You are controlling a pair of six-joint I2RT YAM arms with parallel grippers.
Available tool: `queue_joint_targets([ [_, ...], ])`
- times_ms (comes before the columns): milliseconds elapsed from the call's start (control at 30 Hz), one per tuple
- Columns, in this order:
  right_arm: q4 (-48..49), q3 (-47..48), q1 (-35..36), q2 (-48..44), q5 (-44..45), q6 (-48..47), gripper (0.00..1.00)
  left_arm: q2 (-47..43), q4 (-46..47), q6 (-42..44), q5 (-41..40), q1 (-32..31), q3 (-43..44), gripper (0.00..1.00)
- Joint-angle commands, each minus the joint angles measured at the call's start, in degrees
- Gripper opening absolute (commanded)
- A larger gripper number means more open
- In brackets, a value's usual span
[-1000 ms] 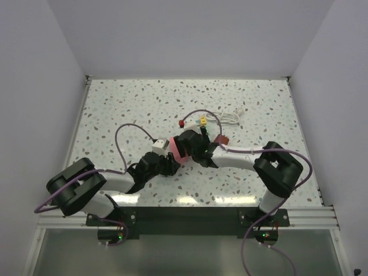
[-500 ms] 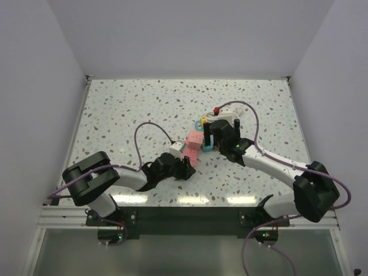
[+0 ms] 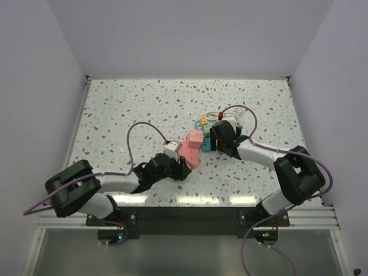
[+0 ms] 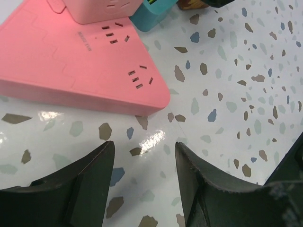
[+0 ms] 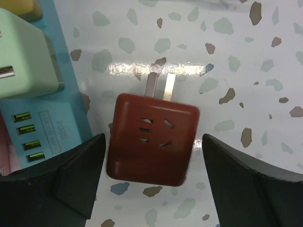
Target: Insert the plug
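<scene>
Right gripper (image 5: 149, 182) stood wide, straddling dark red plug (image 5: 151, 139) at frame centre, apparently positioned for grasping. Left gripper (image 4: 142, 165) half-open, empty, near pink power strip (image 4: 71, 66).

Bright even light, glare streaks on table (image 3: 115, 115), sharp focus

I had both arms reaching toward frame center, left gripper (image 4: 142, 184) partly spread, right gripper (image 5: 149, 182) spread wide, neither gripping.
</scene>
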Motion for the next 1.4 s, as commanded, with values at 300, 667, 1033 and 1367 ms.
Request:
queue_joint_targets([
  [300,5.9,-4.9,-1.1,-14.9,-11.9,-9.6,0.33,-27.8,-17.7,3.9,-5.8,-0.2,-3.2,0.63],
  [667,14.5,-11.9,3.0,-36.3,-42.9,-24.6,0.08,-43.9,-25.4,3.8,1.1,0.8,3.2,0.81],
  [1033,9.7,-8.1,17.5,-34.6,-38.3,-30.6,0.02,-42.6,-21.1,-0.7,8.1,0.9,5.2,0.92],
  [1367,9.6,-7.0,24.4,-32.9,-32.6,-32.2,0.02,-39.1,-20.8,-1.0,6.0,0.9,5.3,0.94],
])
